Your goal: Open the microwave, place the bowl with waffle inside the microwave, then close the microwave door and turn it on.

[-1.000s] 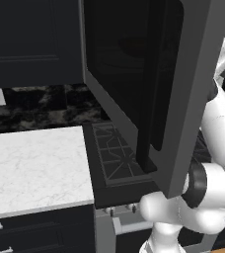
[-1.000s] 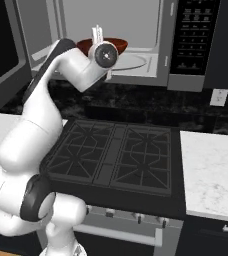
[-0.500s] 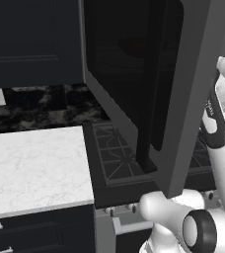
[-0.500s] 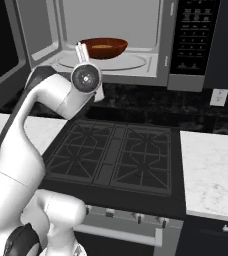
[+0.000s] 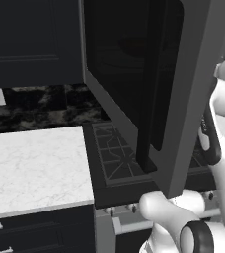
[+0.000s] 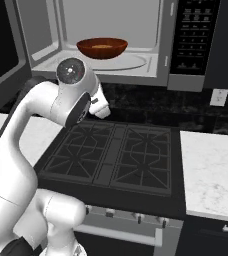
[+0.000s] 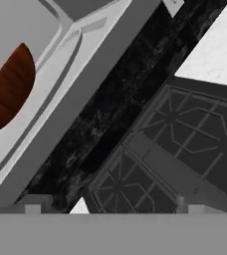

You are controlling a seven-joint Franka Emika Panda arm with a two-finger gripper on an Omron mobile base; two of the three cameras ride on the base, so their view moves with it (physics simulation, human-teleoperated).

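Reddish-brown and glossy, the round bowl (image 6: 102, 47) sits on the pale turntable inside the grey-steel microwave (image 6: 111, 40), upper centre of the right base view. Its dark glass door (image 5: 149, 84) hangs wide open. Below lies the black stove (image 6: 113, 157), bare. The gripper's jaw state cannot be told.

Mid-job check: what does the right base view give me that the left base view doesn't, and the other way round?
Right base view: the small reddish-brown bowl sitting on the round tray inside the open grey-framed microwave, and its dark control panel at the right.

Left base view: the outer face of the swung-open dark glass microwave door, with its slim dark vertical handle, and the dark navy upper cabinet.

Both: the black stove with its grates, white marble counter, and the white arm.
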